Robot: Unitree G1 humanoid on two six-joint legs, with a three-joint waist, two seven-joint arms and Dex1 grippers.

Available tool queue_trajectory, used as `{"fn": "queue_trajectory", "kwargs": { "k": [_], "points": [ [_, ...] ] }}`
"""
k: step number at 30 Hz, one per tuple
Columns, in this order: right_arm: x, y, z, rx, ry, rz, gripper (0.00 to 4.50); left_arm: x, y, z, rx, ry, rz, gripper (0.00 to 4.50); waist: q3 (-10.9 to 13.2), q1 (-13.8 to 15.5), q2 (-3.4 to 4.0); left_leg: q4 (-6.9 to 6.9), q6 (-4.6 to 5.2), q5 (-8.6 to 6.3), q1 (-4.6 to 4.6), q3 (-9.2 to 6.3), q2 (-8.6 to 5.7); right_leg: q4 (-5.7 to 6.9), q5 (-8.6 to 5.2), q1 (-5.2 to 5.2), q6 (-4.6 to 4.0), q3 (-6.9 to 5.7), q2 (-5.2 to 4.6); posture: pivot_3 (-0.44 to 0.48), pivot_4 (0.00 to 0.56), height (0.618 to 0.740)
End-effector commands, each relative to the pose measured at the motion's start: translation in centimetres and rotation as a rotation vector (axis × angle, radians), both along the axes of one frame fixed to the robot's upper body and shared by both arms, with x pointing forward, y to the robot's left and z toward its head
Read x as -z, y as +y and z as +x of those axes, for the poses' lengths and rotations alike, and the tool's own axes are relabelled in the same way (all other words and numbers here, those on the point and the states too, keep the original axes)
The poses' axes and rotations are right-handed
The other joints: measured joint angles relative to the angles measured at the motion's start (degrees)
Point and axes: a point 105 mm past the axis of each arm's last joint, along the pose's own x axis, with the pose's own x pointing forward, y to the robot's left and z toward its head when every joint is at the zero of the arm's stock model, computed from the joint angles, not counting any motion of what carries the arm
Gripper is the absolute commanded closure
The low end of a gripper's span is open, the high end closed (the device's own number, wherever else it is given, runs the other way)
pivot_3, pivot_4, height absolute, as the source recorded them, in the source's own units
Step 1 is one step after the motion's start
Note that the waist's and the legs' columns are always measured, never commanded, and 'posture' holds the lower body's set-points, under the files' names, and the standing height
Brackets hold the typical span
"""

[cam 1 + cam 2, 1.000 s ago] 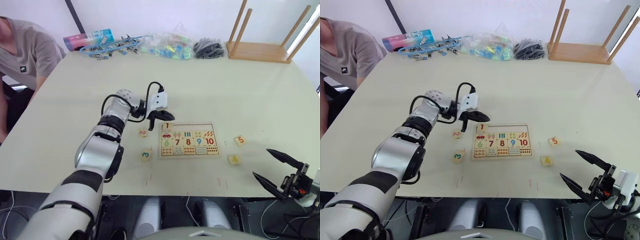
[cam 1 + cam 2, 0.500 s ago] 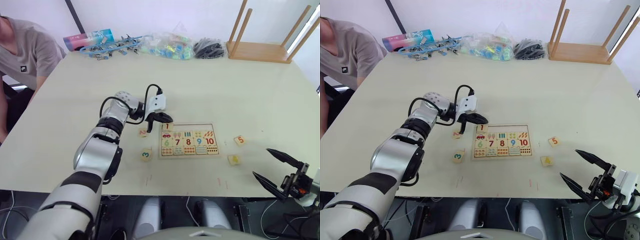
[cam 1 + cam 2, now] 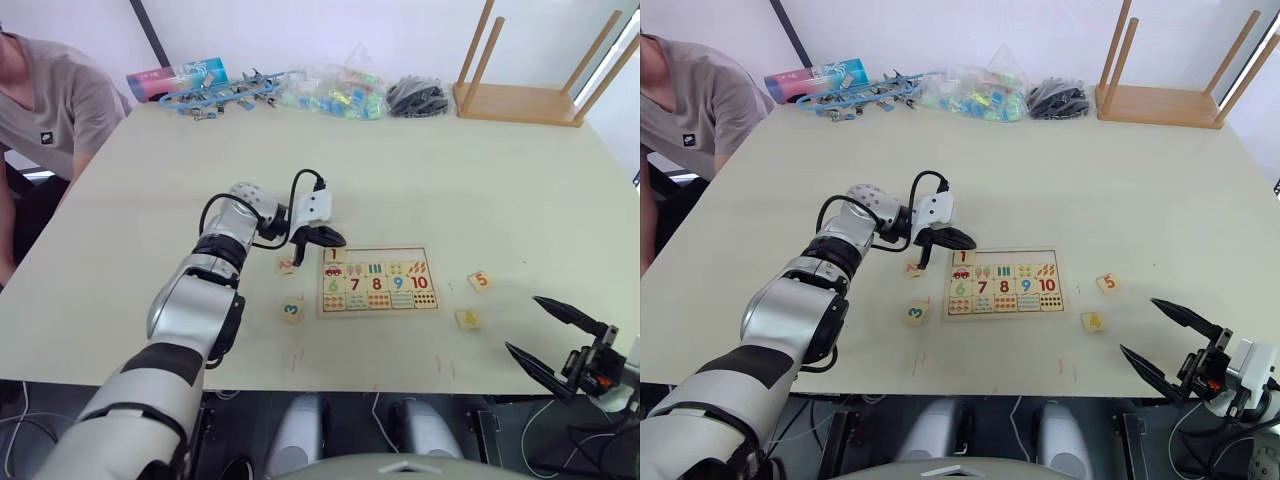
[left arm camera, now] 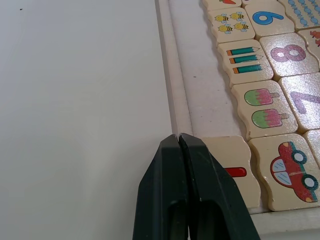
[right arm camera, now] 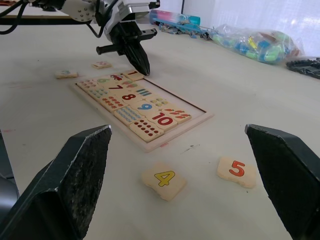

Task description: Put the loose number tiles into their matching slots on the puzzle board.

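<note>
My left gripper (image 4: 178, 137) has its two black, smooth, tapering fingers pressed flat together with nothing between them, their tip touching the thin pale frame of the puzzle board (image 3: 378, 280) at its far left corner, just beside the red 1 tile (image 4: 231, 170), which sits in the end slot of the top row; the remaining slots (image 4: 210, 95) of that row lie bare, plain unvarnished wood; below them run wavy-edged tiles with a car, ice lollies and pencils, then big coloured digits 6 to 10; my right gripper (image 3: 1168, 345) hovers over the near right corner of the desk (image 3: 480, 180), its dark, rough-surfaced pointed fingers spread wide and holding nothing; the pink 2 tile (image 3: 287, 266) lies flat on the matte cream desk just left of the board, the green 3 tile (image 3: 291, 310) nearer the near edge off the board's near left corner, the orange 5 tile (image 5: 238, 171) to the board's right, and the yellow 4 tile (image 5: 163, 179) near it, closer to the near edge; along the far edge lie clear bags of coloured bits (image 3: 335, 92), and at the far right corner an upturned wooden stool (image 3: 525, 75); a person in a grey shirt (image 3: 50, 100) sits at the far left corner.
</note>
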Motion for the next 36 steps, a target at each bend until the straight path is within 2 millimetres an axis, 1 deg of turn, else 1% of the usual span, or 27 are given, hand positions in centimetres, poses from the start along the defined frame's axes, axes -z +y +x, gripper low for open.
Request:
{"fn": "queue_trajectory", "kwargs": {
  "k": [1, 26, 32, 36],
  "points": [
    [-0.6, -0.2, 0.0, 0.006, -0.028, -0.013, 0.0, -0.6, -0.1, 0.0, 0.017, -0.023, -0.025, 4.44, 0.0, 0.0, 0.0, 0.0, 0.0, 0.0, 0.0, 0.0, 0.0, 0.0, 0.0, 0.0, 0.0, 0.0, 0.0, 0.0, 0.15, 0.74],
    [-0.7, -0.3, 0.2, -0.001, -0.033, -0.009, 0.0, -0.8, 0.3, -0.1, 0.022, -0.022, -0.023, 4.44, 0.0, 0.0, 0.0, 0.01, 0.0, 0.0, 0.0, 0.0, 0.0, 0.01, 0.0, 0.0, 0.0, 0.0, 0.0, 0.0, 0.15, 0.74],
    [-0.7, -0.3, 0.2, -0.002, -0.033, -0.007, 0.0, -1.3, 0.4, 0.1, 0.008, -0.028, -0.056, 4.44, 0.0, -0.01, 0.0, 0.01, 0.0, 0.0, 0.0, 0.0, 0.0, 0.01, 0.0, 0.0, 0.0, 0.0, 0.0, 0.0, 0.15, 0.74],
    [-0.7, -0.4, 0.3, 0.001, -0.034, -0.003, 0.0, -2.1, 0.7, 0.2, -0.015, -0.025, -0.13, 4.44, 0.0, -0.01, 0.0, 0.01, 0.0, 0.0, 0.0, 0.0, 0.0, 0.01, 0.0, 0.0, 0.0, 0.0, 0.0, 0.0, 0.15, 0.74]
  ]
}}
